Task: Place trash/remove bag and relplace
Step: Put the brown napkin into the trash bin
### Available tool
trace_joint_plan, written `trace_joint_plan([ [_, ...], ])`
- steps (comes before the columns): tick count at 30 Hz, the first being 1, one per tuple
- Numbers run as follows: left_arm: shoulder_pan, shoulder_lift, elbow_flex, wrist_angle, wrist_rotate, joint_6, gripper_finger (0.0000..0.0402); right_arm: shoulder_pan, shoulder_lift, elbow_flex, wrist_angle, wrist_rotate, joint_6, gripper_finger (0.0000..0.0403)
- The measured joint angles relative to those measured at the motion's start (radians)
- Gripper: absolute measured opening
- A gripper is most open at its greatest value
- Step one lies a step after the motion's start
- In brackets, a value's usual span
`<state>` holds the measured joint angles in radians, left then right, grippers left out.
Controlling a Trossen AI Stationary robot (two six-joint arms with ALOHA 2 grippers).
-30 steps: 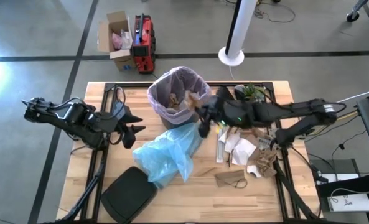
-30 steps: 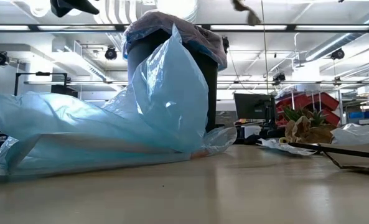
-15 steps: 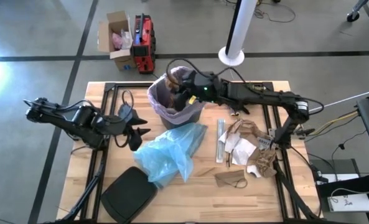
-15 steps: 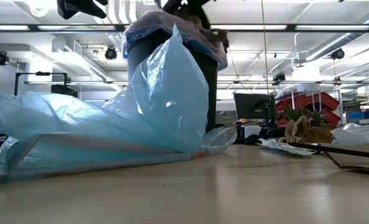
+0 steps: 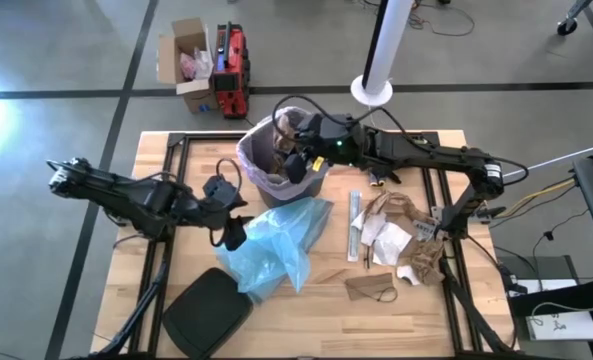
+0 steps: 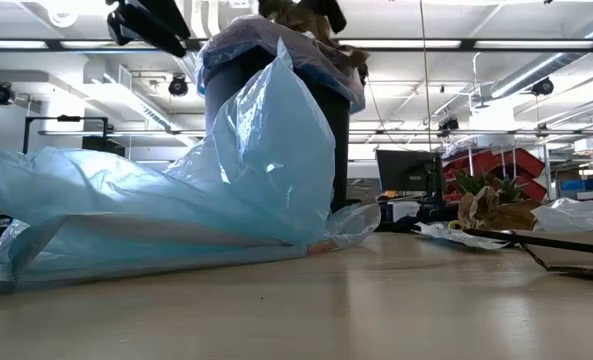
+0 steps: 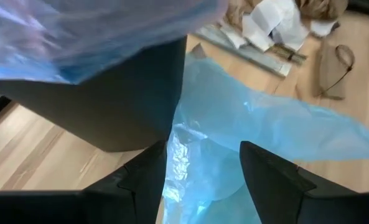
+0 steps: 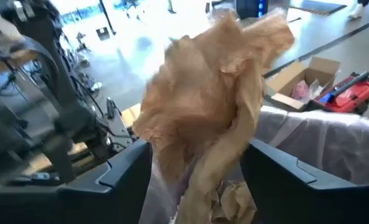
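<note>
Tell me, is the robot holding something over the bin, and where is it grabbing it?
It is just letting go. The right tool is opening around a crumpled brown paper at its lower end, above the bin. The left tool holds nothing.

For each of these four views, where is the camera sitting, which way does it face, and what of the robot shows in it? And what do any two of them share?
High view: above the table, looking straight down; both arms, the bin.
Low view: at table-top height, looking level across; the light blue bag fills it, arm parts at the top.
Left wrist view: on the left arm, looking past the open left gripper at the blue bag and bin wall.
Right wrist view: on the right arm, over the bin; the right gripper is letting go of the crumpled brown paper.
Shared: high and left wrist views both show the paper scraps.
</note>
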<state>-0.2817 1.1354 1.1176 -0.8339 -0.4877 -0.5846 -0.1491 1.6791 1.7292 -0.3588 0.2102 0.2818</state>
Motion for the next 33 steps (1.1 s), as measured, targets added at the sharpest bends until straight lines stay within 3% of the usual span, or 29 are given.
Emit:
trace_joint_plan([
  [7,0.000,0.074,0.000,0.036,0.000,0.000,0.0183,-0.025,-0.002,-0.001,0.004,0.000,0.022,0.0250],
  [16,0.004,0.039,0.000,-0.009,-0.019,0.021,0.0166,-0.055,0.059,-0.003,-0.017,-0.011,0.094,0.0302],
  [24,0.005,0.016,0.000,-0.010,-0.026,0.108,0.0156,-0.047,0.009,-0.002,0.093,-0.034,0.051,0.0318],
  [28,0.007,0.016,0.000,0.027,-0.030,0.177,0.0153,-0.032,-0.069,-0.002,-0.017,-0.027,-0.077,0.0311],
  [33,0.016,0.019,-0.002,0.081,-0.038,0.226,0.0156,0.015,-0.178,-0.002,-0.281,-0.028,-0.193,0.0298],
])
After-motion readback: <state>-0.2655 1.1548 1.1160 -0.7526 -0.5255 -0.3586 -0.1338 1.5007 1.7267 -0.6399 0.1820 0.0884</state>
